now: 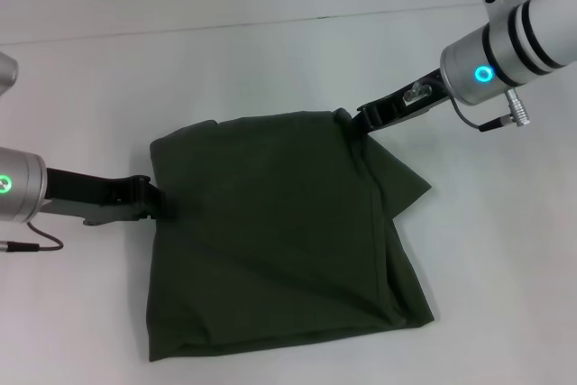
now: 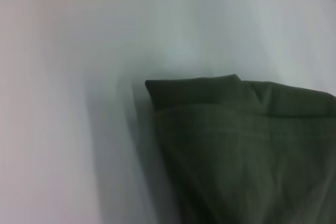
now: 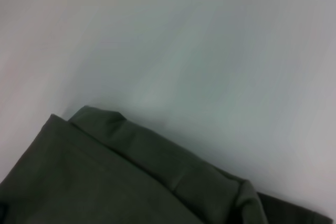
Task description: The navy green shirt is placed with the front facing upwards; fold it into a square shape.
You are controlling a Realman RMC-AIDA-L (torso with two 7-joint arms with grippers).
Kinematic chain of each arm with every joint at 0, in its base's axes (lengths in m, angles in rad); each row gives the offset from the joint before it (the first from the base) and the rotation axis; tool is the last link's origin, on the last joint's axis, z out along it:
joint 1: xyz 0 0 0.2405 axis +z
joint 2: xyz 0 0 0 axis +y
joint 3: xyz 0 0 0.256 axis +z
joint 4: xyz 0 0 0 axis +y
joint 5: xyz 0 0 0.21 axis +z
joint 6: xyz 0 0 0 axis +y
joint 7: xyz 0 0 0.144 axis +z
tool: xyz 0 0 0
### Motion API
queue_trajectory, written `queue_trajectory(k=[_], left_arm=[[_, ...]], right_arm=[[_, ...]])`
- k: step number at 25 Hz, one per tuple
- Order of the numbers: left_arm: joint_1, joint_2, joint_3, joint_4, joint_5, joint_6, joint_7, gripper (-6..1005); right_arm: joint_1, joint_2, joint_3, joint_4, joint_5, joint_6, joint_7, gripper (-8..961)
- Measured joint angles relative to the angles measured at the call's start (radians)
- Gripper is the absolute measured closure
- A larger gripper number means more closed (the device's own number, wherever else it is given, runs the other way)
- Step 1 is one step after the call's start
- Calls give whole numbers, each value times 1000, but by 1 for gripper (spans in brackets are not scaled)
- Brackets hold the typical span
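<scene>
Your dark olive-green cotton shirt (image 1: 279, 232) sits mid-table, already a rough square, plain side up. Left gripper (image 1: 159, 202) is at its 9 o'clock edge, right gripper (image 1: 359, 121) at 1 o'clock; the right one is gripping it, but I can't tell the left one's grip. Tuck that 3 o'clock flap before letting go.

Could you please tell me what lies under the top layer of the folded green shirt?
Under the navy green shirt's plain top layer, more green layers peek out along its right edge and at a corner flap. Anything between the layers is covered. The left gripper and right gripper sit at its edges.
</scene>
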Motion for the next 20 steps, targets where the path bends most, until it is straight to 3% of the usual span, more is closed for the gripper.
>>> queue_trajectory(k=[6,11,20], left_arm=[[7,-2,-21,3,-6,7,1,918],[32,-14,-41,38,-7,5,2,910],[39,-19,-48,69,-9,13,0,553]], right_arm=[[-11,-1,1,-3,3,-20,35,909],[-37,-16,7,-35,2,-58,78,862],[-86,-47,21,-112,2,-80,114,772]])
